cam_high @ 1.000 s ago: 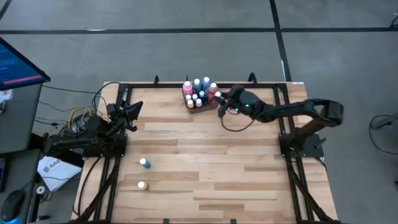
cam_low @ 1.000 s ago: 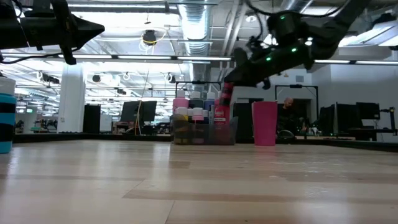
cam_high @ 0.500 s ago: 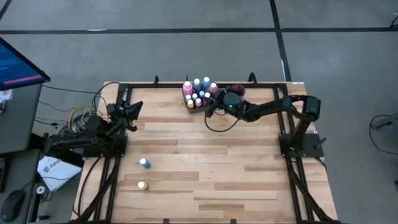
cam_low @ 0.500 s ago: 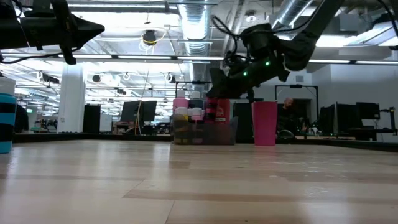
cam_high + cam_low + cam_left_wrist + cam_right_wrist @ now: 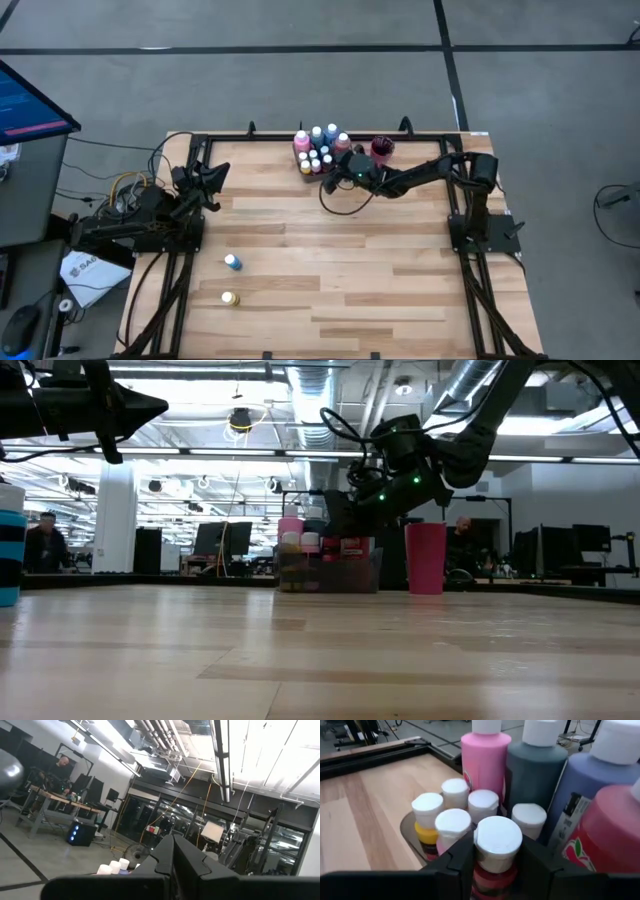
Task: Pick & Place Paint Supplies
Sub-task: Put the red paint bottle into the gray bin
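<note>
Parked at the table's left edge, raised clear of the wood, left gripper (image 5: pixel 208 176) with fingers pressed together on nothing; lying loose on the boards toward the near left, well apart from everything else, blue bottle (image 5: pixel 232 262) and yellow bottle (image 5: pixel 230 298); farther right at the far edge, grey tray (image 5: pixel 318 176) crowded with pale-capped paint bottles, tall pink bottle (image 5: pixel 485 757) and dark bottle (image 5: pixel 536 770) standing at its back; poised over the tray's near corner, right gripper (image 5: pixel 496 862) clamped around a small red bottle (image 5: pixel 495 872) just under its white cap, bottle upright, long axis vertical, cap up; red cup (image 5: pixel 382 148) just beyond the arm; probably the placing step, bottle about to settle among its neighbours; best done by keeping the bottle plumb, lowering straight into the free gap beside the small pink bottle, opening only once the base sits flat; risk of nudging adjacent caps if brought in at a slant.
</note>
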Tool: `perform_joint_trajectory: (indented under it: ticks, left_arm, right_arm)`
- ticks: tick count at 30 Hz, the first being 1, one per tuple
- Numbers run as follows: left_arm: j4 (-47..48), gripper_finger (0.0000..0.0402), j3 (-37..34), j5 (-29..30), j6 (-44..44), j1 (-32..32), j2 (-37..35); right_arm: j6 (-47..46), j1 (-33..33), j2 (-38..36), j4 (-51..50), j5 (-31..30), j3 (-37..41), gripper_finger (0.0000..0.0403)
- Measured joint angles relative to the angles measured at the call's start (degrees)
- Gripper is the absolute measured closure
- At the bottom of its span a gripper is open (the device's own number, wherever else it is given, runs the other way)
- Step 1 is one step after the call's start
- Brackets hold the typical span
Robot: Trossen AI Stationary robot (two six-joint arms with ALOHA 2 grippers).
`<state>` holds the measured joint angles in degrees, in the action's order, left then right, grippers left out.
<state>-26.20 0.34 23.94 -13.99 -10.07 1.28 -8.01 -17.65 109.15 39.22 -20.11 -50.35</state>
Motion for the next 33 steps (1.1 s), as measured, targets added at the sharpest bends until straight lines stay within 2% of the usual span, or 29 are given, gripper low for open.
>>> perform_joint_trajectory:
  ticks: [10,21,33]
  left_arm:
    - [0.00,0.0400,0.00,0.00,0.01,-0.02,0.02]
    - [-0.04,0.0400,0.00,0.00,0.01,0.00,0.02]
    - [-0.02,0.0400,0.00,0.00,0.01,0.00,0.02]
  right_arm:
    - [0.26,0.08,0.02,-2.83,0.01,-0.04,0.0285]
    - [-0.63,0.00,3.45,1.12,-0.25,-0.23,0.0283]
    - [-0.61,-0.09,3.55,0.92,0.03,-0.19,0.0232]
